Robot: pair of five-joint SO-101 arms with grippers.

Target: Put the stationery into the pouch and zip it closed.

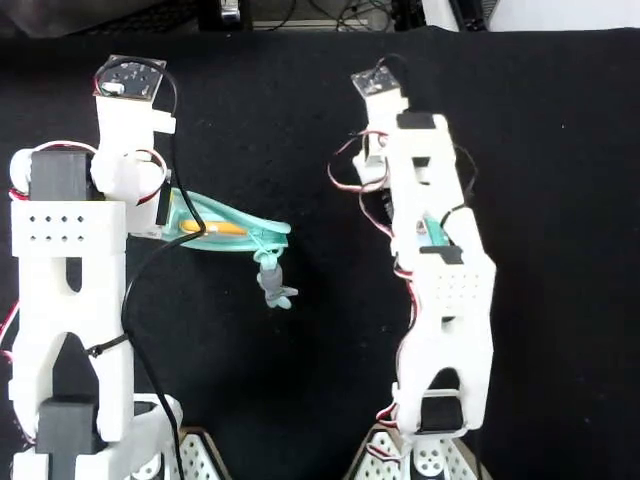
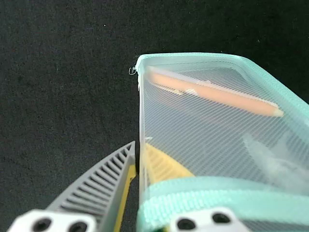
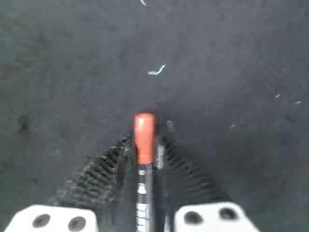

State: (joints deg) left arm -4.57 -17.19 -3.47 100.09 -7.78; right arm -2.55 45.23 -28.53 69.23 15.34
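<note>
You look down on a black counter (image 1: pixel 560 150) with two white arms on it. Your left arm (image 1: pixel 70 300) runs up the left side of the frame, and your right arm (image 1: pixel 445 290) stands right of centre.

Between them, left of centre and touching the left arm, lies the pouch (image 1: pixel 235 232), a clear mesh case with teal edging. A grey and teal zipper charm (image 1: pixel 272 285) trails just below its right end.

In the left wrist view, the left gripper (image 2: pixel 139 152) has its jaws pinching one end of the pouch. One grey ribbed jaw sits outside the mesh, and a yellow one shows through it. An orange pen (image 2: pixel 217 94) lies inside the pouch near its far edge. A pale item (image 2: pixel 270 164) lies inside too, too blurred for you to tell what it is.

In the right wrist view, the right gripper (image 3: pixel 144 145) has its jaws pressed onto a red-capped pen (image 3: pixel 144 128). The cap points out over the dark counter cloth.
</note>
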